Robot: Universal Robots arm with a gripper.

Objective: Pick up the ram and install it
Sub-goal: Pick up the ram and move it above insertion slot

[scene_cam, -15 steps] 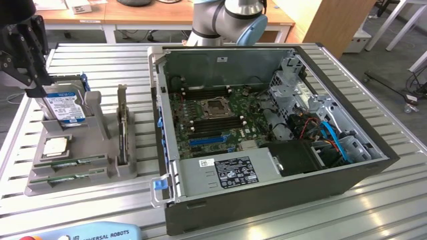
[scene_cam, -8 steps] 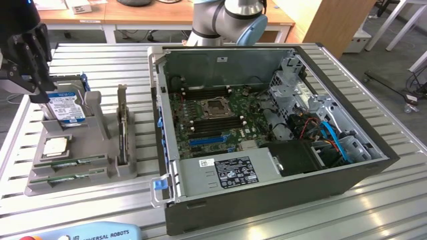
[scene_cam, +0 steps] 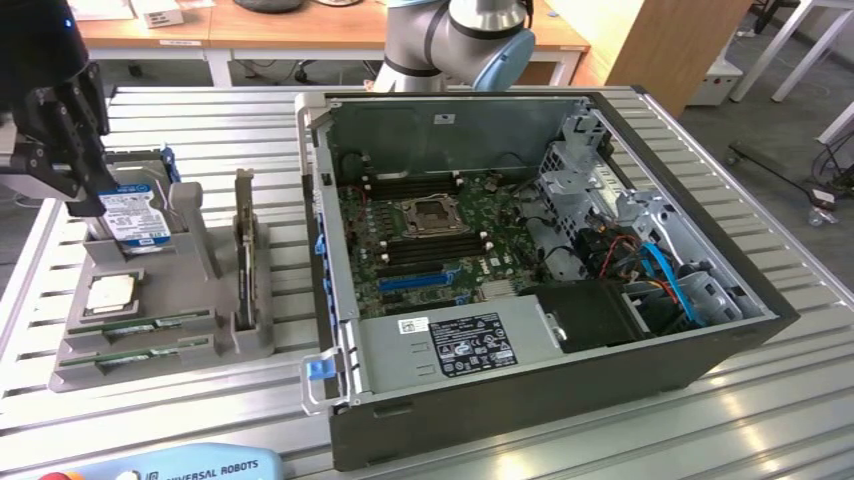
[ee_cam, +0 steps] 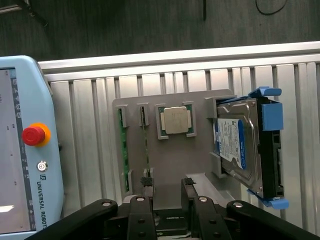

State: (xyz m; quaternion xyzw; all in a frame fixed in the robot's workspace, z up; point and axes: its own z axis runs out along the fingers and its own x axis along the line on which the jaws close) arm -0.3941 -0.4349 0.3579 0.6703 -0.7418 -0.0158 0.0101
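Grey plastic makes up the tray [scene_cam: 200, 345] at the exterior view's left. The ram [scene_cam: 144, 324] lies on edge in a slot at the tray's near end, with a second stick [scene_cam: 134, 353] slotted just beside it. The gripper [ee_cam: 167, 186] hangs above the tray, its fingers [ee_cam: 146, 182] spread apart and holding nothing, so the step in hand looks like the approach. Doing it well likely means lining the gap across the stick's thin edge, coming straight down, and taking it about mid-length so it lifts level without nudging its neighbour. Close by sits the square processor [scene_cam: 114, 290], and farther off the tall hard drive [scene_cam: 134, 215] stands in its blue carrier. An upright expansion card [scene_cam: 244, 250] lines the tray's right side and could catch a wide finger. Right of that, the open computer case [scene_cam: 534, 400] shows its motherboard [scene_cam: 454, 250], and the case's left wall stands between tray and board.
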